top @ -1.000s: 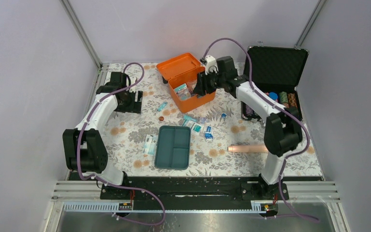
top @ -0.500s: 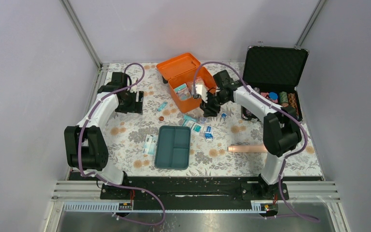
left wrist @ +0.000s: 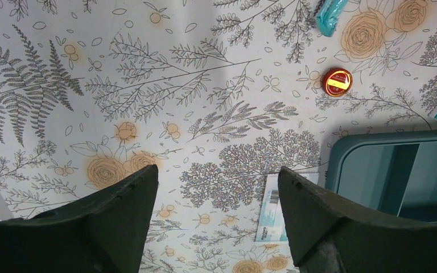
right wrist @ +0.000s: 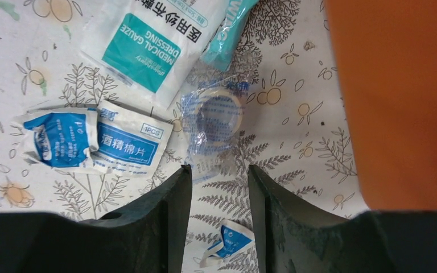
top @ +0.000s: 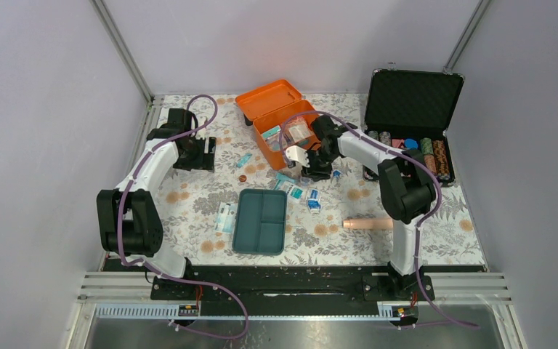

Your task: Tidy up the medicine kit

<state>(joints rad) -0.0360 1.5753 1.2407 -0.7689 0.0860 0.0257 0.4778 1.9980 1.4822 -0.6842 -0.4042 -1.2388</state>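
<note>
Floral cloth (top: 189,203) covers the table. From above, your right claw (top: 311,173) has left the open orange box (top: 290,138) and dropped to its near side, over the loose packets (top: 301,193). The tray (top: 261,220) lies out on the cloth, nearer still, and your left claw (top: 205,154) waits far left.

Left wrist: its jaws stand wide and empty above bare cloth, with a red tin (left wrist: 337,82) off to the right.

Right wrist: the jaws are half open, holding nothing, framing a wrapped roll (right wrist: 219,111) beside the box wall. I'd judge that roll is your next pick.
</note>
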